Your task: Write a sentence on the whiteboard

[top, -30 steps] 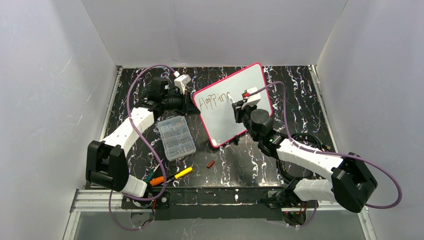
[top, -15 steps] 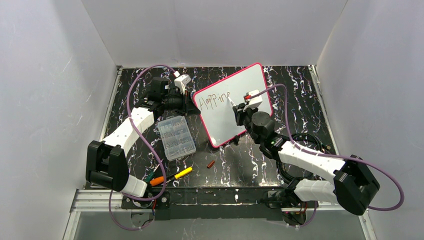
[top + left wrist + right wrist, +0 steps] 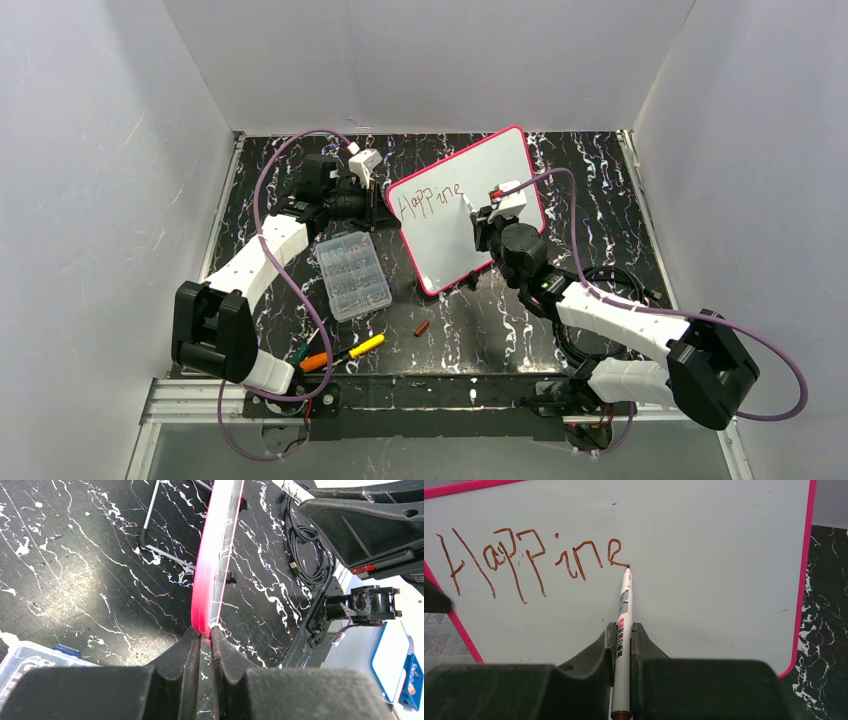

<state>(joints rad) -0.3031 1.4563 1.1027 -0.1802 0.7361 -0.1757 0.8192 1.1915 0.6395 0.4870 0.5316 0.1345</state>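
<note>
The whiteboard (image 3: 470, 225) with a pink-red rim stands tilted at the table's middle back. My left gripper (image 3: 382, 212) is shut on its left edge; in the left wrist view the rim (image 3: 212, 555) runs up from between my fingers (image 3: 204, 637). The sentence (image 3: 430, 199) is one slanted brownish-red row reading "Happine" (image 3: 531, 560). My right gripper (image 3: 481, 222) is shut on a white marker (image 3: 624, 610), whose tip touches the board at the end of the last "e".
A clear compartment box (image 3: 352, 275) lies left of the board. A small brown-red cap (image 3: 421, 328) lies in front. Yellow, orange and green tools (image 3: 340, 352) lie near the front edge. Black cable coils (image 3: 590, 290) lie at the right.
The marker has finished an "e" after "Happin". My right gripper shifted slightly right along the row. The left arm and board have not moved.
</note>
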